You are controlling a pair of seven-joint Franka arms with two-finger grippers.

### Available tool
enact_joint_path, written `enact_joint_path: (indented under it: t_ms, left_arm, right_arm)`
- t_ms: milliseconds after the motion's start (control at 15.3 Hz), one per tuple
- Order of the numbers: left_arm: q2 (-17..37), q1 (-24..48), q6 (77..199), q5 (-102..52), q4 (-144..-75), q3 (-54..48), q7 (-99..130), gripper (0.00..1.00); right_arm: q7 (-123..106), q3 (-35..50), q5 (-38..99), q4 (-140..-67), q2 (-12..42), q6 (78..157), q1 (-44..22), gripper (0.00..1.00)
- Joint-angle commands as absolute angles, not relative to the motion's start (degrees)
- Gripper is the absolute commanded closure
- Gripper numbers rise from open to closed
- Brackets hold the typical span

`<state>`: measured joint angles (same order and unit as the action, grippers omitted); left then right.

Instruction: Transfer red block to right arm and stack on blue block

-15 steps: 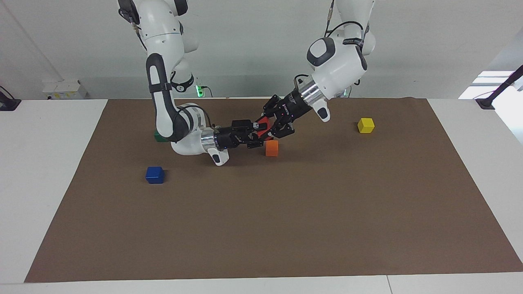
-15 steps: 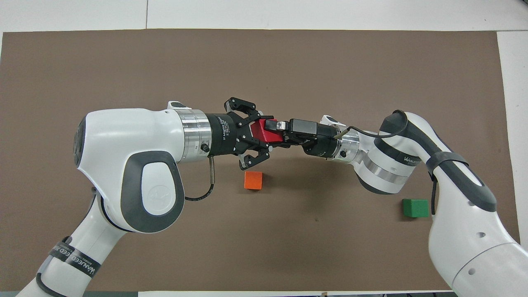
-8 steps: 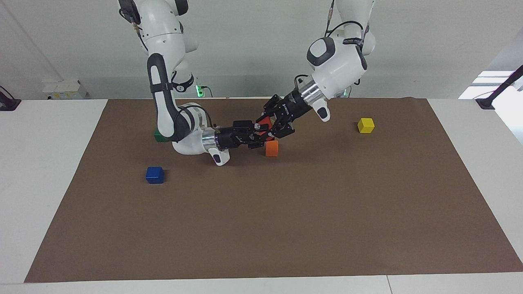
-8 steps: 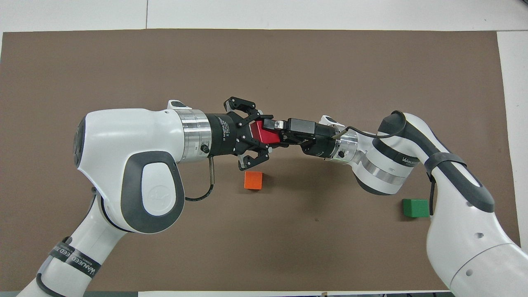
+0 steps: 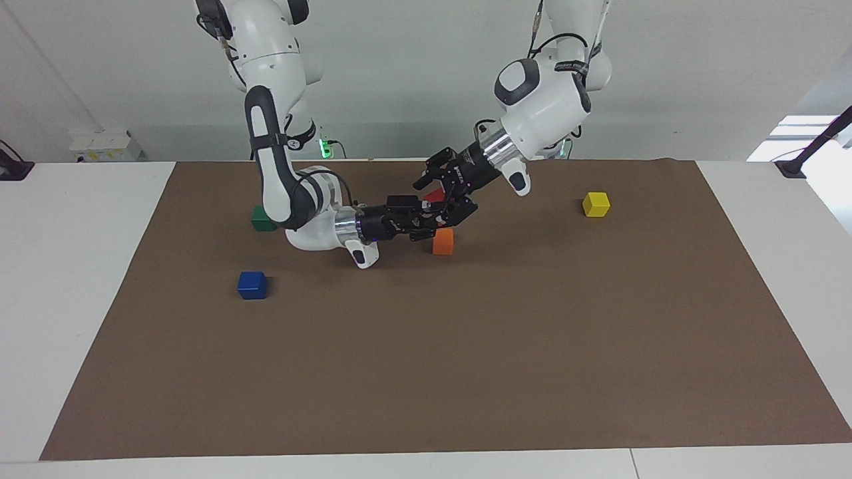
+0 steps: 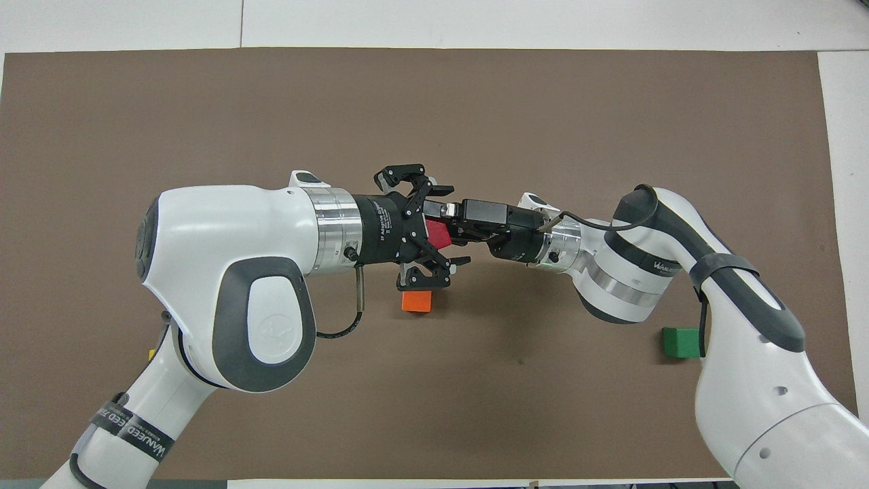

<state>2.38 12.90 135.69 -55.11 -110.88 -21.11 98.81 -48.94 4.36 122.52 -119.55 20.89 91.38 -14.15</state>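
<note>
The red block (image 5: 434,195) (image 6: 438,235) hangs in the air over the brown mat, just above the orange block. My right gripper (image 5: 430,211) (image 6: 448,221) is shut on it, reaching in level from the right arm's end. My left gripper (image 5: 437,199) (image 6: 445,225) faces it head-on, with its fingers spread open around the block and not pressing it. The blue block (image 5: 252,285) sits on the mat toward the right arm's end, farther from the robots than the green block. In the overhead view the blue block is hidden.
An orange block (image 5: 442,242) (image 6: 416,301) lies on the mat right under the two grippers. A green block (image 5: 263,218) (image 6: 682,342) sits near the right arm's elbow. A yellow block (image 5: 596,204) rests toward the left arm's end of the brown mat (image 5: 466,372).
My left gripper has opened off the red block while the right gripper has closed on it. Both wrists have shifted slightly, and the block stays in the air between them.
</note>
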Motion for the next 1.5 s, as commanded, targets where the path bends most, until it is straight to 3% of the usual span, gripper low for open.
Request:
enact_joint_path:
  t_ms: [0, 327, 588, 980, 1438]
  left_arm:
    - [-2.6, 9.1, 129.7, -52.2, -112.5, -20.7, 97.8, 0.0]
    - [-7.6, -4.0, 109.0, -47.1, -110.7, -20.5, 86.7, 0.0]
    - [-8.5, -13.4, 97.7, -40.7, -110.2, -20.1, 73.3, 0.0]
    - [-7.7, -13.8, 99.0, -13.9, -108.9, -20.0, 54.3, 0.0]
    - [-7.4, -16.6, 98.1, -3.8, -108.5, -19.7, 21.8, 0.0]
  right_arm:
    - [-50.4, 4.6, 124.1, -119.6, 20.3, 93.2, -14.3, 1.0]
    - [-48.6, 4.3, 121.7, -119.4, 18.2, 98.8, -13.5, 1.0]
    - [-41.4, 4.0, 107.6, -117.6, 14.4, 107.6, -10.3, 1.0]
    - [-33.0, 4.0, 84.9, -117.3, 11.2, 104.0, 3.5, 1.0]
    - [-6.7, 3.5, 48.7, -109.4, 6.2, 104.8, 6.1, 1.0]
